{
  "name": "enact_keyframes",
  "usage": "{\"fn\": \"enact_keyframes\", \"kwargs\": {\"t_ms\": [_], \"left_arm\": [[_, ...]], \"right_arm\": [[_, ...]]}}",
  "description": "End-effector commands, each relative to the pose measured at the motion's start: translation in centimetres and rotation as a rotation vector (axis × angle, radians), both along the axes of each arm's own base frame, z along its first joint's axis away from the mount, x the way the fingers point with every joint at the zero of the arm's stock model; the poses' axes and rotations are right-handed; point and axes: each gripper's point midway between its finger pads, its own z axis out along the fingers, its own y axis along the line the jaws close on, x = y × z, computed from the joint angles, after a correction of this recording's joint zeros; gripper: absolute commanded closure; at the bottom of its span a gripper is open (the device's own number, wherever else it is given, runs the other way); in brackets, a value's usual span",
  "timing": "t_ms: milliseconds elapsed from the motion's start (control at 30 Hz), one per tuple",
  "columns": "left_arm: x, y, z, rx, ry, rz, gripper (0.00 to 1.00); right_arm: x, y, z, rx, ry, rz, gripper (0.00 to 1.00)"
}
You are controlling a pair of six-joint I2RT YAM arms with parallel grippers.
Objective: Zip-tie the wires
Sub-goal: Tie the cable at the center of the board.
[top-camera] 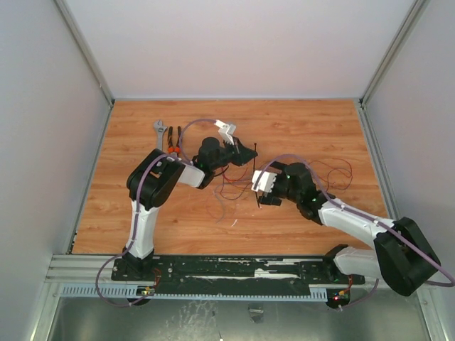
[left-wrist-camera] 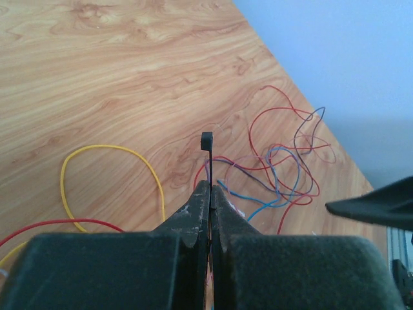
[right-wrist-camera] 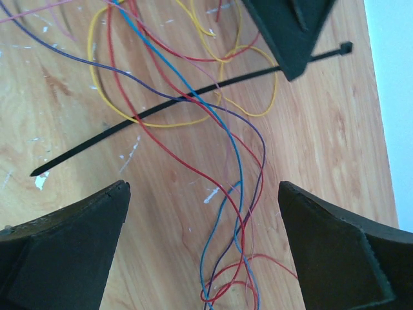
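Note:
The wires (right-wrist-camera: 239, 161) are thin red, blue, purple and yellow strands, loose on the wooden table (top-camera: 298, 124). In the top view the wires (top-camera: 226, 190) spread between the two arms. My left gripper (left-wrist-camera: 210, 187) is shut on the zip tie (left-wrist-camera: 206, 141), whose small head sticks up past the jaw tips. In the right wrist view the zip tie (right-wrist-camera: 161, 111) is a dark strip slanting across the wires, and the left gripper (right-wrist-camera: 290, 39) clamps it near the head. My right gripper (right-wrist-camera: 203, 185) stands open above a few strands, touching none.
A grey wrench (top-camera: 162, 131) and orange-handled pliers (top-camera: 174, 140) lie at the back left of the table. More wire loops (top-camera: 334, 170) trail to the right of the right arm. Grey walls enclose the table.

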Motion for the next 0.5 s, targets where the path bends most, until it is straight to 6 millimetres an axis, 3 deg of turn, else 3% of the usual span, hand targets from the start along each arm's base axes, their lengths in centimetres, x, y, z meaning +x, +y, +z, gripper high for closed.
{"fn": "enact_keyframes", "kwargs": {"t_ms": [0, 100, 467], "left_arm": [[0.5, -0.4, 1.7, -0.038, -0.028, -0.024, 1.00], [0.5, -0.3, 1.8, -0.039, -0.028, -0.025, 1.00], [0.6, -0.3, 1.8, -0.043, -0.022, -0.029, 1.00]], "right_arm": [[-0.8, 0.9, -0.4, -0.072, -0.051, 0.065, 0.01], [-0.9, 1.2, -0.1, -0.049, -0.085, 0.074, 0.01], [0.7, 1.0, -1.9, -0.144, -0.138, 0.079, 0.01]]}}
